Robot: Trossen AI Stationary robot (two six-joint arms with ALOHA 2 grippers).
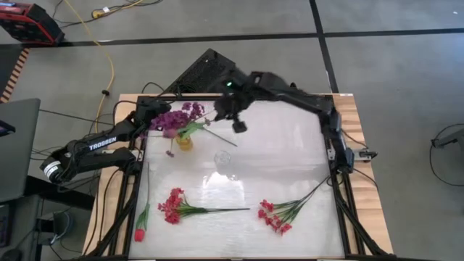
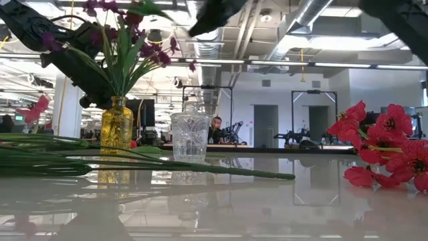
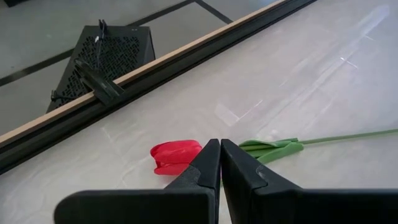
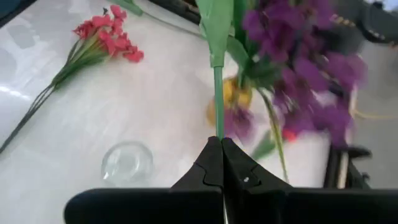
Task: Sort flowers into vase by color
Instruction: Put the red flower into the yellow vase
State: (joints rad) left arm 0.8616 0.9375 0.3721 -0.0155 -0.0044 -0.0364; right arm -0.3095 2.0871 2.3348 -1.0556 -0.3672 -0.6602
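A yellow vase [image 1: 185, 143] [image 2: 117, 124] at the table's far left holds purple flowers [image 1: 174, 117] [image 2: 127, 33]. An empty clear glass vase [image 1: 222, 157] [image 2: 190, 136] stands to its right. My right gripper [image 1: 238, 127] [image 4: 219, 138] hangs above and right of the yellow vase, shut on a thin green flower stem. My left gripper [image 1: 158, 110] [image 3: 221, 143] is shut on nothing by the purple flowers. A red tulip [image 3: 176, 157] lies on the table just past its tips. Two red-pink sprays [image 1: 172, 205] [image 1: 274, 217] and another red tulip [image 1: 139, 232] lie near the front. My right gripper pinches the green stem [image 4: 218, 124] between its two fingertips. The stem runs on ahead of the fingers, along them, up to a broad leaf [image 4: 214, 31] and out of the picture. It is lifted clear of the table. Which blossoms belong to it I cannot tell.
A black mesh box [image 1: 206, 72] stands beyond the table's far edge. The wooden table rim [image 1: 348, 109] frames the white top. The near spray's long stem [image 2: 200, 169] lies across the front middle.
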